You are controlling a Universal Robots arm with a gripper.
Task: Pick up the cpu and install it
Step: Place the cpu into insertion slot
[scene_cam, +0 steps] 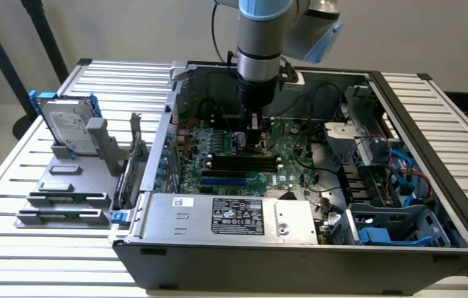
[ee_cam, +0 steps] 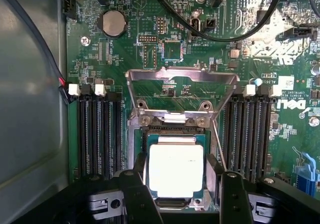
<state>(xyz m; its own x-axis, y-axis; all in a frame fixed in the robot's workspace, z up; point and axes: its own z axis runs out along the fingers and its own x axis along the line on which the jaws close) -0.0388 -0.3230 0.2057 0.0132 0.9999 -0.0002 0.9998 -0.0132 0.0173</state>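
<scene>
Silvery cpu point(ee_cam: 176, 170) | arm point(scene_cam: 259, 62) vertical above it | claw point(ee_cam: 180, 178) spread astride

There was one open computer case point(scene_cam: 300, 254) on the bench point(scene_cam: 432, 93), holding one motherboard point(ee_cam: 125, 54), one cpu point(ee_cam: 176, 169), one coin cell point(ee_cam: 113, 22), one power supply point(scene_cam: 226, 217) and two memory-slot banks point(ee_cam: 100, 134), with one hard drive point(scene_cam: 67, 127) at the case's nine o'clock in the exterior view and two fingers point(ee_cam: 137, 199).

The cpu point(ee_cam: 176, 170) lies in the socket point(ee_cam: 172, 130) on the motherboard point(ee_cam: 90, 69), between memory slots point(ee_cam: 97, 134), inside the case point(scene_cam: 300, 257).
</scene>
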